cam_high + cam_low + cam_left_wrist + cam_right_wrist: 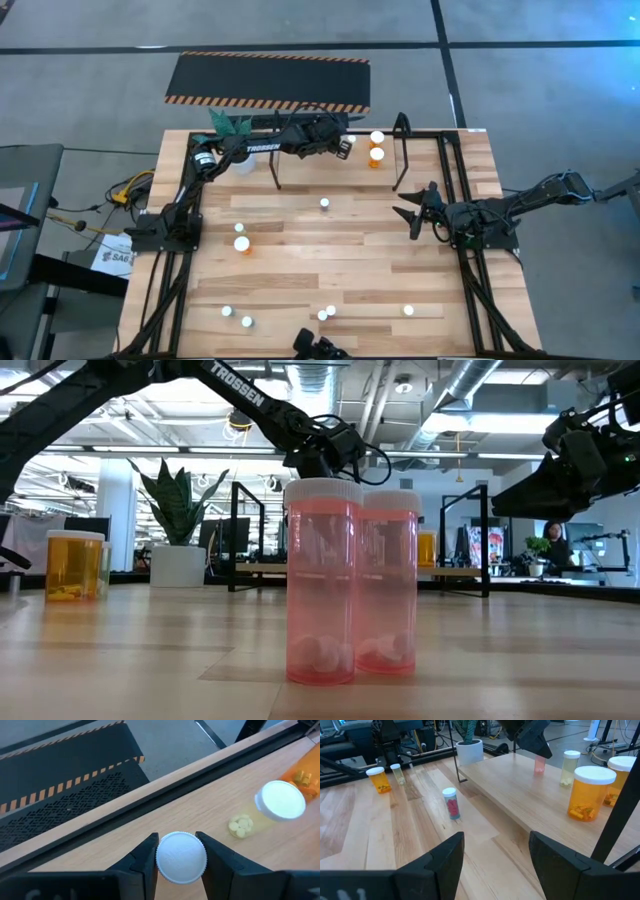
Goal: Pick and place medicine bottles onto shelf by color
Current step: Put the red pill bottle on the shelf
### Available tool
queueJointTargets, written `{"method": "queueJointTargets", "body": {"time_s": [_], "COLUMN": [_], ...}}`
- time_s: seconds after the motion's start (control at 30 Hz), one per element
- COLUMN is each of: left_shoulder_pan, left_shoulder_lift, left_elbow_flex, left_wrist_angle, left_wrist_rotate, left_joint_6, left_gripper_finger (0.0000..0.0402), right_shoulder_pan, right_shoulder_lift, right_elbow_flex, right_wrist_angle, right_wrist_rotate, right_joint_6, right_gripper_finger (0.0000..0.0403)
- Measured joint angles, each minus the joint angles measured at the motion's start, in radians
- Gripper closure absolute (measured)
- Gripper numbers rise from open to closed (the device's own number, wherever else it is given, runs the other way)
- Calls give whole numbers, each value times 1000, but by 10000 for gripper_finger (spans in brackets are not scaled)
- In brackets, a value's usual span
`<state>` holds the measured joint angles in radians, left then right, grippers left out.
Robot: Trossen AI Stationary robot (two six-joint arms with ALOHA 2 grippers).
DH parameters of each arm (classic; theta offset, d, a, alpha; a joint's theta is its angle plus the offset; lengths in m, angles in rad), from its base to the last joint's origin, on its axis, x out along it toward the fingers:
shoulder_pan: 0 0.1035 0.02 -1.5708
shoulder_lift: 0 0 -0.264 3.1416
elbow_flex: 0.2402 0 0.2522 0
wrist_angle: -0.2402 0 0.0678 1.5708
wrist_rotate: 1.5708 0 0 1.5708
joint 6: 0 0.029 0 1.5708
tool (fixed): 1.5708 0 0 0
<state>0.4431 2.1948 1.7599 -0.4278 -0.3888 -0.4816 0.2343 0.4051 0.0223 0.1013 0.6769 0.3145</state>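
We are at the placing step: our left gripper (180, 859), over the shelf (400, 136) board, is clamped on a white-capped pink bottle (180, 857) beside the greenish bottle (274, 805). Next we judge it should be set upright, then let go. Our right gripper (412, 214) waits gaping and empty near the shelf; "TROSSEN" reads on the left arm.

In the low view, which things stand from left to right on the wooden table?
Orange bottle → white plant pot → nearer pink bottle → second pink bottle just behind it → black shelf post.
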Motion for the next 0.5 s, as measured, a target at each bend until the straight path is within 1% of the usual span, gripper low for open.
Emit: {"method": "queueJointTargets", "body": {"time_s": [0.2,0.5], "left_shoulder_pan": [8,16], "left_shoulder_lift": [0,0], "left_elbow_flex": [0,0], "left_wrist_angle": [0,0], "left_wrist_rotate": [29,31], "left_joint_6": [4,8], "left_gripper_finger": [297,297], "right_shoulder_pan": [0,0], "right_shoulder_lift": [0,0], "right_elbow_flex": [0,0], "right_wrist_angle": [0,0], "right_wrist_rotate": [0,0], "right_joint_6": [0,0], "right_gripper_finger": [159,159]}}
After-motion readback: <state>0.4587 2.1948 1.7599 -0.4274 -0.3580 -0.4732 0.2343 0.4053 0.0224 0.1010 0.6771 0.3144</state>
